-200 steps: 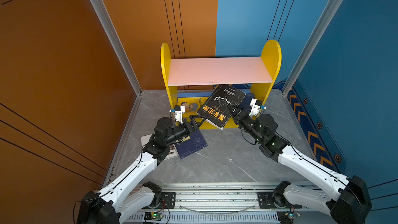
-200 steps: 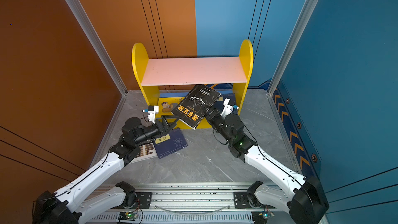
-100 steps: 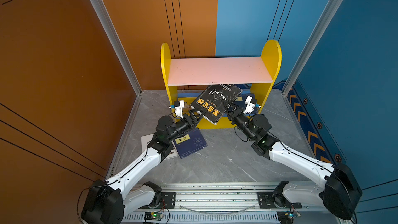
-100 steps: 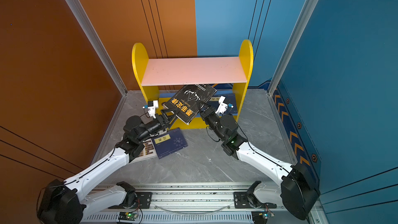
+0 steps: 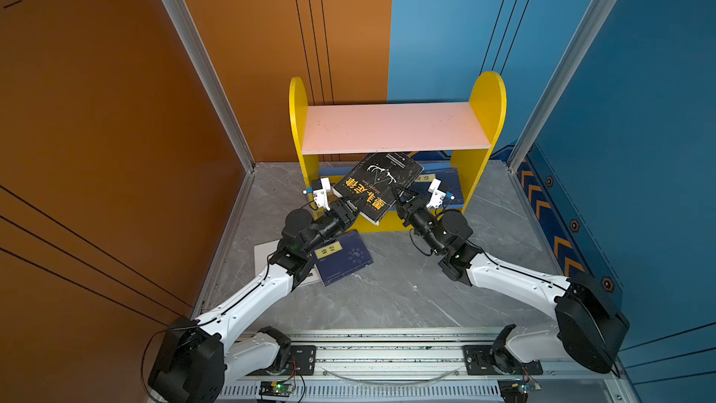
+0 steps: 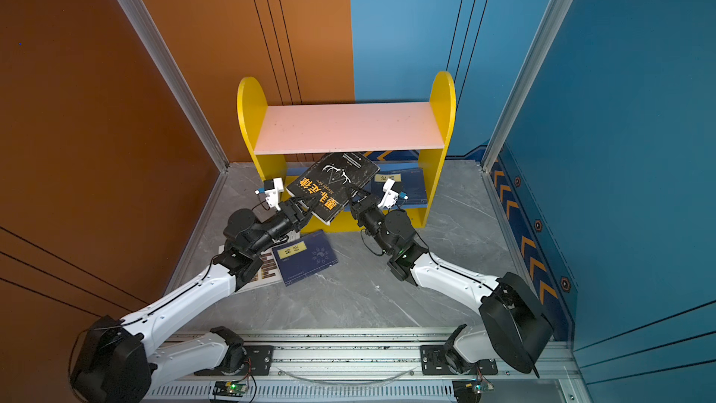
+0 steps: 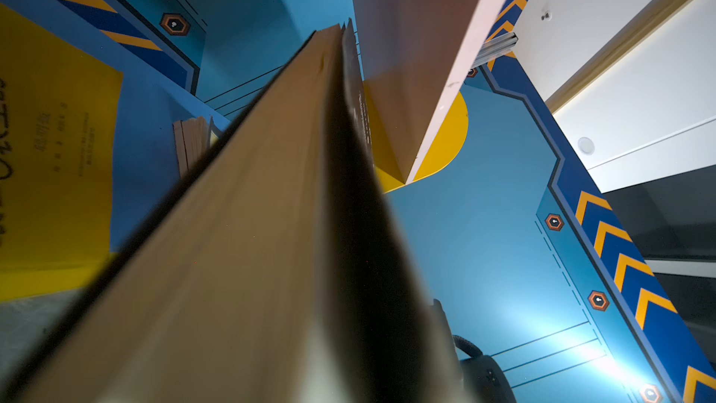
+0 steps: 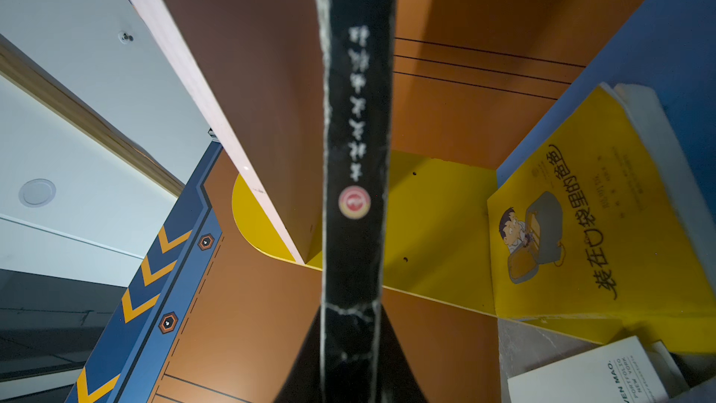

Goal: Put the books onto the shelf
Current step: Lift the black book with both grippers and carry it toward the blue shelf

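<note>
**Two-arm hold of a book in front of the shelf.** The black paperback with orange title lettering (image 5: 377,184) (image 6: 333,184) (image 7: 252,246) (image 8: 354,129) hangs tilted between the two grippers, clear of the grey marbled tabletop (image 5: 407,296).

- **Left gripper:** The left gripper (image 5: 353,203) (image 6: 308,203) clasps the book's page edge, with one finger lying across the cover. The left wrist view looks straight along that tan edge.
- **Right gripper:** The right gripper (image 5: 399,196) (image 6: 354,193) is clamped on the opposite side, at the spine. The spine fills the middle of the right wrist view.
- **Shelf:** Beyond both grippers stands the small wooden shelf with yellow round-topped side panels (image 5: 489,102), a pink upper board and a blue lower board. The far end of the black paperback reaches in under the pink board, above the lower tier.
- **Books on the blue board:** Just beyond the right gripper lies a low stack of navy paperbacks (image 6: 412,186), one yellow label showing. Beyond the left gripper, on the same board, lies a yellow paperback with a cartoon man (image 8: 581,226).
- **Books on the tabletop:** Behind the left gripper, under its wrist, a navy paperback with a yellow label (image 5: 343,259) rests partly on a larger white paperback (image 6: 271,271). Both lie flat on the tabletop.
</note>
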